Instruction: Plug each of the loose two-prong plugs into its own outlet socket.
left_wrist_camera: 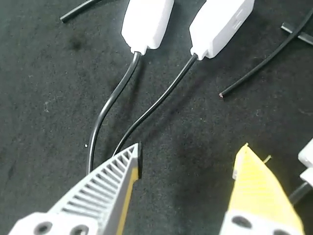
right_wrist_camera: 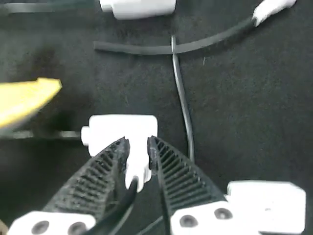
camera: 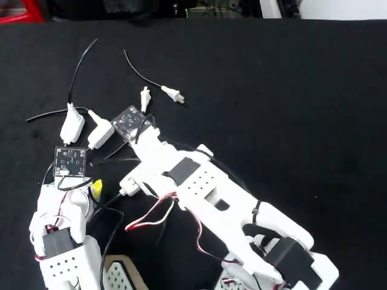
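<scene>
Two white outlet sockets (camera: 72,125) (camera: 100,134) lie side by side at the table's left, each with a black cord. In the left wrist view they are the socket (left_wrist_camera: 146,19) and the socket (left_wrist_camera: 220,22). My left gripper (left_wrist_camera: 190,149) hangs open just short of their cords, nothing between its fingers. My right gripper (right_wrist_camera: 138,143) is shut on a white plug (right_wrist_camera: 122,129) with a black cord. Two loose white plugs (camera: 145,96) (camera: 174,95) lie farther back. The right arm (camera: 205,187) crosses the table's middle; its wrist hides the gripper from above.
Loose black cords (camera: 78,66) (camera: 139,72) curl over the black table (camera: 290,109) at the back left. A white block (right_wrist_camera: 266,205) lies close beside my right gripper. The left gripper's yellow finger (right_wrist_camera: 24,100) shows near the held plug. The far part of the table's right half is bare.
</scene>
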Controlling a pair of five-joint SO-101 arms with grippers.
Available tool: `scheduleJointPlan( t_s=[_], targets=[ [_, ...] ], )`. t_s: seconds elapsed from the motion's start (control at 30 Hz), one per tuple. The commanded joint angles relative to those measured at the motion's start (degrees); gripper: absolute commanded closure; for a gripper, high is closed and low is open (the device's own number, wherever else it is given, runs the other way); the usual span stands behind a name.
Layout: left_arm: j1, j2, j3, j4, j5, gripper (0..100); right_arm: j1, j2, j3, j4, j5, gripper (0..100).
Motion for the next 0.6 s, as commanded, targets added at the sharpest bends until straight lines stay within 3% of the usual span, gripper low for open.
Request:
scheduleJointPlan(
  t_s=[0.0,0.17,0.57],
  targets=[
    [0.6,-0.4,0.5,0.4,-0.4,69,0.7,1.6,-5.2,-2.7,0.5,98.6],
    [0.6,-0.4,0.5,0.4,-0.4,69,0.6,8.7,-6.3,-6.2,0.4,98.6],
    [0.6,-0.4,1.0,0.1,-0.4,69,0.6,9.3,-8.5,-1.2,-0.4,98.6]
  ],
)
